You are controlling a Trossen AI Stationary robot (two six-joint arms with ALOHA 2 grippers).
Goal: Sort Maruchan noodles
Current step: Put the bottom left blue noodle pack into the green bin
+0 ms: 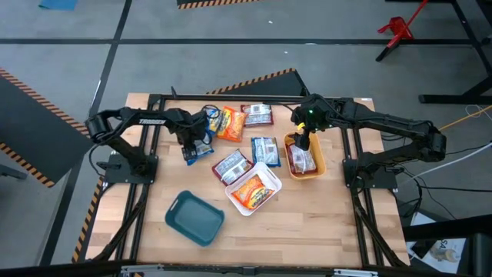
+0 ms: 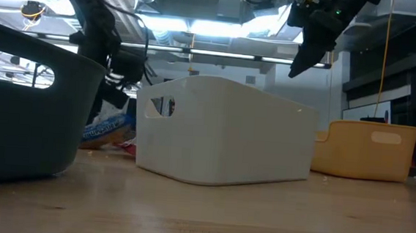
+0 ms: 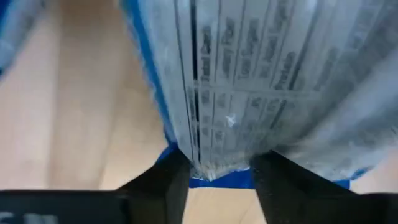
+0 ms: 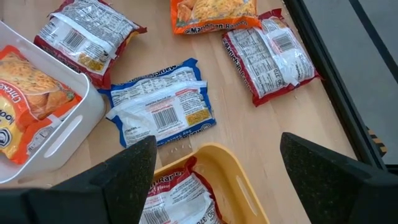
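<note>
Left gripper (image 3: 214,177) closing on edge of blue packet (image 1: 198,148), not yet pinched, presumably for lifting toward empty teal bin (image 1: 195,218). Right gripper (image 4: 217,162) held wide open, empty, above yellow bin (image 1: 291,165) where red-and-silver packet (image 4: 177,202) lies. Orange packet (image 1: 254,191) placed in white bin (image 1: 269,171). Other packets left loose on table (image 1: 330,223). "Maruchan Ramen" partly read on orange packet (image 4: 214,14); nutrition table seen on blue packet.

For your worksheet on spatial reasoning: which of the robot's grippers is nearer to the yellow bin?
Right. The right gripper hangs directly over the yellow bin, jaws wide open. The left gripper is far across the table, closing on a blue noodle packet.
</note>
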